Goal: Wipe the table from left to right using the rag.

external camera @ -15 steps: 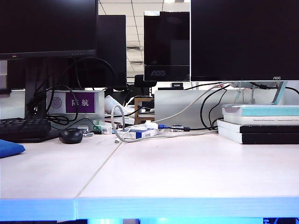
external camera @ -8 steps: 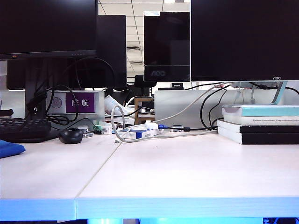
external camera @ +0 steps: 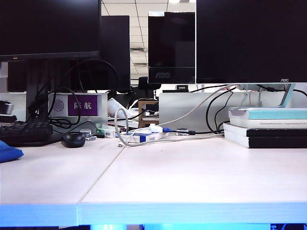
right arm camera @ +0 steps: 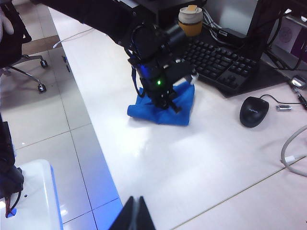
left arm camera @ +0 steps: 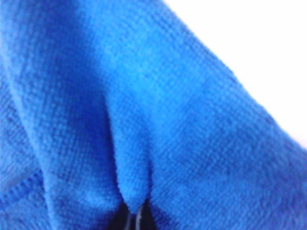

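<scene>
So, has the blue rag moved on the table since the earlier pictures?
Yes, slightly. In the exterior view the rag now shows less of itself, drawn leftward, away from the black mouse. The left gripper is shut on it; the right gripper hangs shut, apart.

The left hand [right arm camera: 169, 103] points down near the counter's [right arm camera: 158, 158] left end, pinched tight on the rag [right arm camera: 163, 108]. The right hand [right arm camera: 135, 213] hangs above the front edge, fingers together.

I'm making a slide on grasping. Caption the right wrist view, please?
Left gripper shut on the blue rag beside the keyboard; right gripper hovers shut over the white table.
</scene>
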### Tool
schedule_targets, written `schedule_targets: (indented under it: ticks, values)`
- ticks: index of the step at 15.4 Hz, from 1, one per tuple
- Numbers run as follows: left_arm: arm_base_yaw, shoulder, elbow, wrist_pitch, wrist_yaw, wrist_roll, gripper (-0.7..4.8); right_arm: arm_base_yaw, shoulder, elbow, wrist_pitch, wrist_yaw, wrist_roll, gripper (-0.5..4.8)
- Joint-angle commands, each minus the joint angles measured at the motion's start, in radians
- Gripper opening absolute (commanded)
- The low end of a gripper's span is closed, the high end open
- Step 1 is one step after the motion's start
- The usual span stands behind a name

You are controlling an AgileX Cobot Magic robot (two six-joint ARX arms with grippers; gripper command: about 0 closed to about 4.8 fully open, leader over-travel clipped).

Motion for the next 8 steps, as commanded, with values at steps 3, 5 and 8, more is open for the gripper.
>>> schedule_targets:
  ticks: [3, 5, 8]
  values:
    - [-0.134, 0.023, -0.026, -0.247, 0.037, 0.088, -0.06, 0.001, -0.003, 0.004, 0.015, 0.002, -0.003, -0.01]
    - [-0.180, 0.023, -0.026, -0.256, 0.037, 0.095, -0.06, 0.001, -0.003, 0.004, 0.011, 0.002, -0.003, -0.01]
    - [-0.254, 0.023, -0.026, -0.268, 0.079, 0.095, -0.06, 0.001, -0.004, 0.004, -0.071, 0.002, -0.003, -0.01]
